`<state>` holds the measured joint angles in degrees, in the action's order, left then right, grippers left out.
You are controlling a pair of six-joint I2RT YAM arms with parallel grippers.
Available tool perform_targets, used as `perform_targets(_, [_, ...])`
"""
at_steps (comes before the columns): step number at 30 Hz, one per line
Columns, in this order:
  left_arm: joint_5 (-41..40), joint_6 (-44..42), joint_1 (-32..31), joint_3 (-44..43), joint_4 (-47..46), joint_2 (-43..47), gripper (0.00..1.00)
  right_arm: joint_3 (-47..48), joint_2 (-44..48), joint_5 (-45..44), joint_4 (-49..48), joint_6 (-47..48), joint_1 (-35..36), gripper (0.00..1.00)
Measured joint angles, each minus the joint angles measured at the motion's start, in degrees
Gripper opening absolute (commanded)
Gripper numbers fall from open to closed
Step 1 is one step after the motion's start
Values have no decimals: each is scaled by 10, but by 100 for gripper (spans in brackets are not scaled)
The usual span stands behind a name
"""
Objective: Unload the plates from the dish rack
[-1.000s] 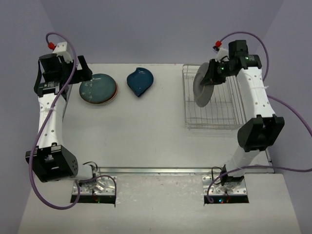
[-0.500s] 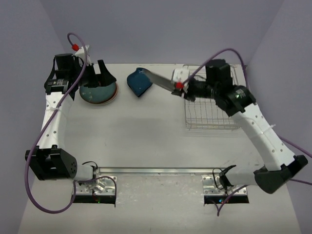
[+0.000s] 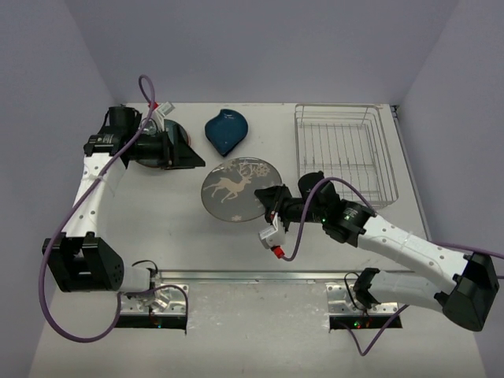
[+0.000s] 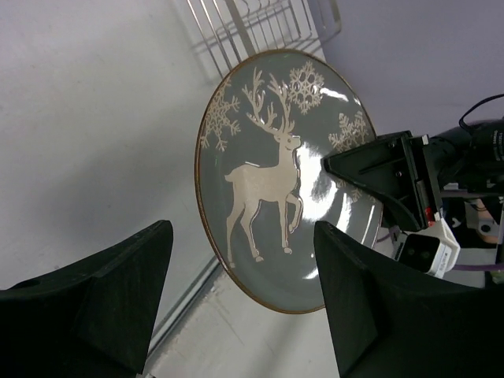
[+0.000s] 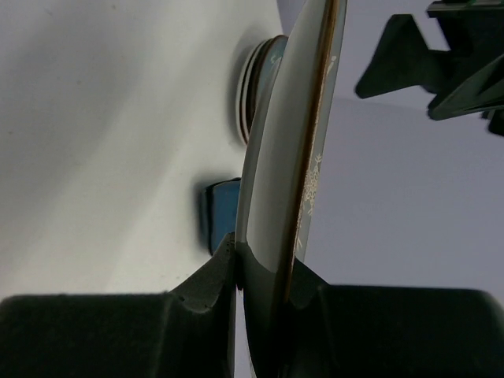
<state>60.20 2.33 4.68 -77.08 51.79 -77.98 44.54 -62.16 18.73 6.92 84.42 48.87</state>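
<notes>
A dark round plate with a white deer (image 3: 234, 189) hangs tilted over the table's middle, its face towards the left wrist camera (image 4: 283, 181). My right gripper (image 3: 273, 198) is shut on its right rim, and the right wrist view shows the plate edge-on (image 5: 293, 150) between the pads. My left gripper (image 3: 191, 155) points at the plate from the left, open, with the fingers (image 4: 102, 295) short of the rim and nothing between them. The dish rack (image 3: 345, 107) stands at the back right with no plate in it.
A dark blue leaf-shaped dish (image 3: 226, 131) lies at the back centre. A stack of round plates (image 5: 254, 87) sits at the back left, mostly under my left wrist in the top view. A metal rail (image 3: 252, 276) runs along the near edge.
My right arm swung the deer plate out of the rack, across to the table's middle. My left gripper left the plate stack, turned towards the plate, and its jaws narrowed somewhat.
</notes>
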Motion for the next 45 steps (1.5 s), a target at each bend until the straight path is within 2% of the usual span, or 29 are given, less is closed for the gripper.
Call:
perform_targets(9, [8,-3,-40,50,12,-1,64,-68,11,-3,-129,70,8,0])
perform_targets(13, [9,3,-64,59,4,-1,55,-74,10,0,-166,76,9,0])
perform_targets(15, [17,10,-69,67,-2,-3,46,-77,10,4,-188,78,9,0])
perform_targets(20, [70,37,-70,76,-11,-21,7,-101,0,10,-236,86,10,2])
perform_targets(22, [79,48,-70,76,-15,-29,0,-108,-6,10,-249,91,10,24])
perform_targets(24, [98,62,-65,77,-17,-37,0,-110,-7,9,-258,96,11,50])
perform_targets(25, [103,64,-62,78,-22,-38,0,-110,-7,8,-263,97,11,72])
perform_targets(27, [105,70,-50,79,-31,-38,0,-109,-6,5,-275,96,12,92])
perform_targets(28, [104,71,-41,80,-37,-38,0,-107,-4,1,-280,97,13,99])
perform_targets(30, [100,79,-9,81,-55,-42,0,-103,1,-11,-286,96,13,99])
perform_targets(32, [97,88,48,76,-73,-56,0,-99,9,-31,-287,85,13,99])
perform_targets(35, [75,96,140,43,-99,-105,0,-94,19,-64,-276,69,13,99])
perform_targets(38, [28,105,206,16,-139,-160,0,-88,27,-95,-251,47,13,99])
perform_targets(41, [-37,117,243,9,-180,-201,0,-78,30,-127,-222,24,13,99])
perform_targets(45, [-92,128,254,-17,-212,-257,0,-47,30,-168,-168,-20,13,99])
